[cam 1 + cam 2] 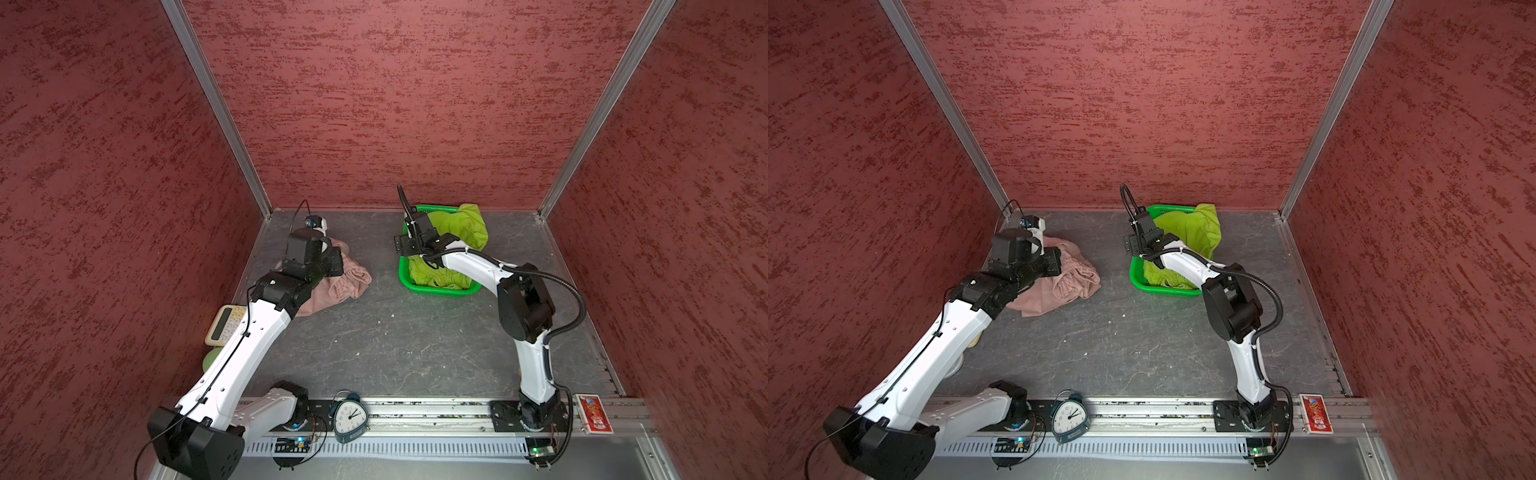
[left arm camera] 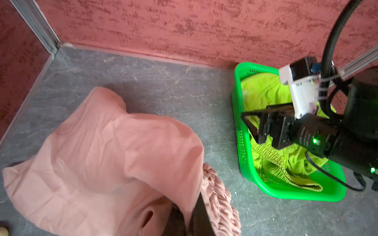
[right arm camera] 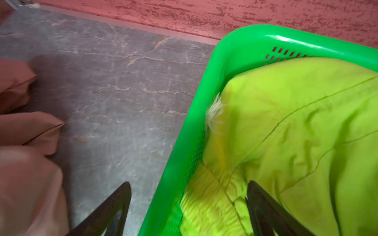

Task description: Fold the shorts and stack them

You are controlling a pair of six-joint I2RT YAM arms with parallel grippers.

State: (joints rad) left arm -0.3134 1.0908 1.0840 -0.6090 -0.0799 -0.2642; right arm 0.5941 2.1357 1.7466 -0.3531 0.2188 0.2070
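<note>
The dusty pink shorts (image 1: pixel 347 282) (image 1: pixel 1069 282) lie crumpled on the grey table at the back left. My left gripper (image 2: pixel 192 216) is shut on a fold of them beside the gathered waistband (image 2: pixel 219 196), and part of the cloth (image 2: pixel 102 151) hangs lifted. The lime green shorts (image 1: pixel 463 226) (image 1: pixel 1194 228) (image 2: pixel 263 90) (image 3: pixel 296 122) fill the bright green basket (image 1: pixel 440 291) (image 1: pixel 1167 291) (image 3: pixel 255 36) at the back right. My right gripper (image 3: pixel 189 183) (image 1: pixel 401 245) is open astride the basket's left wall. One finger is outside over the table, the other over the green waistband.
A cream calculator (image 1: pixel 226 324) lies near the left wall, partly under my left arm. At the front rail stand a teal alarm clock (image 1: pixel 351 417) (image 1: pixel 1070 417) and a red card box (image 1: pixel 593 413) (image 1: pixel 1316 413). Red walls close in three sides.
</note>
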